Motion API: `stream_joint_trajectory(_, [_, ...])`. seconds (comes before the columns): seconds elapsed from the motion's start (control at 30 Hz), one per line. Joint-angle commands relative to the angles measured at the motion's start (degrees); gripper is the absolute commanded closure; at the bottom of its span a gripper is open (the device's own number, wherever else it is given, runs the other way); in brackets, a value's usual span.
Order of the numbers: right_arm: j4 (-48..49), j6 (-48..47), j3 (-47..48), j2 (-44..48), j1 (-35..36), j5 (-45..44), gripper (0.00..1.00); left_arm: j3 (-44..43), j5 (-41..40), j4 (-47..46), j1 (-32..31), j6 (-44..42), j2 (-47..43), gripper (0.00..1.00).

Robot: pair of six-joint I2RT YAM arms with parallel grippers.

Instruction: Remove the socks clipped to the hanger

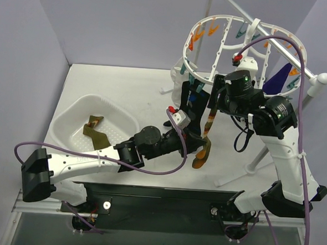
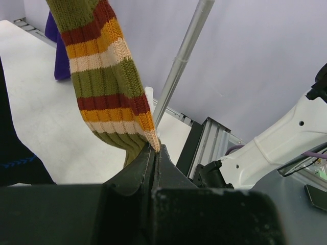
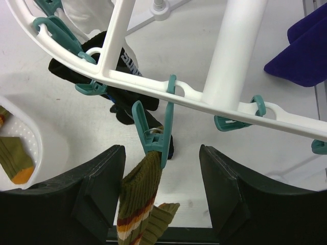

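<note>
The white oval hanger (image 1: 235, 35) hangs at the back right with teal and orange clips. An olive sock with red, orange and cream stripes (image 1: 207, 131) hangs from a teal clip (image 3: 156, 138). My left gripper (image 1: 198, 146) is shut on this sock's lower edge (image 2: 155, 147); the sock (image 2: 104, 76) rises above the jaws. My right gripper (image 3: 161, 191) is open, its fingers (image 3: 97, 196) on either side of the clip and the sock's cuff (image 3: 140, 194), apart from both. A black sock (image 1: 191, 102) and a dark purple sock (image 1: 278, 80) also hang clipped on.
A white perforated tub (image 1: 69, 117) stands at the left with a striped sock (image 1: 95, 132) in it; its rim shows in the right wrist view (image 3: 28, 135). The rack's metal pole (image 2: 184, 56) and white stand legs (image 1: 244, 172) are beside the arms.
</note>
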State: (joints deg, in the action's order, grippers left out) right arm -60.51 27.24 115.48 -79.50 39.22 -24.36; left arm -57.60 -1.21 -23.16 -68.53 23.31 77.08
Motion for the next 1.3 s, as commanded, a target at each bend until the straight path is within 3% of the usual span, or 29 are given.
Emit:
stream_joint_trajectory(0.0, [-0.57,0.88,0.18,0.58,0.33,-2.8,0.4,0.12,0.77,-0.31,-0.37,0.07,-2.55,1.0])
stream_joint_trajectory(0.5, [1.1,0.7,1.59,-0.74,2.08,-0.69,0.4,-0.58,1.21,-0.04,-0.37,0.68,-1.67,1.0])
stream_joint_trajectory(0.9, [3.91,6.85,-2.98,0.31,3.76,-13.43,0.41,-0.76,2.62,-0.22,-0.81,1.12,-1.58,1.0])
stream_joint_trajectory(1.27, [6.37,5.8,-4.74,0.4,3.84,-13.61,0.53,-1.02,2.53,-0.05,-1.34,1.04,-1.4,1.0])
